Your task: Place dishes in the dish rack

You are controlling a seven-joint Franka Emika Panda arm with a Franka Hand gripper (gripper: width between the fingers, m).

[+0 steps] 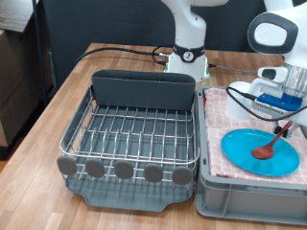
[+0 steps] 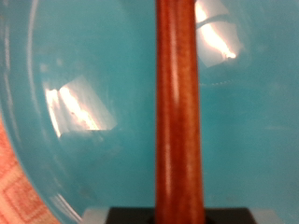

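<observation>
The light-blue plate [image 1: 259,151] lies on a pink-checked cloth in a grey crate at the exterior view's right. The wooden spoon [image 1: 270,145] has its bowl on the plate and its handle slanting up to my gripper [image 1: 284,125]. In the wrist view the reddish-brown handle [image 2: 177,112] runs close up over the plate [image 2: 84,84] into a dark part of the hand. The gripper is shut on the handle. The silver wire dish rack [image 1: 134,129] stands at the exterior view's left with no dishes in it. A white shape [image 1: 242,92] beside the gripper may be the mug; I cannot tell.
The grey plastic crate [image 1: 249,196] with the pink-checked cloth [image 1: 219,120] stands right against the rack. The rack's dark grey caddy [image 1: 142,88] is at its back, its round tabs [image 1: 125,171] at the front. The robot base [image 1: 189,53] and cables are behind.
</observation>
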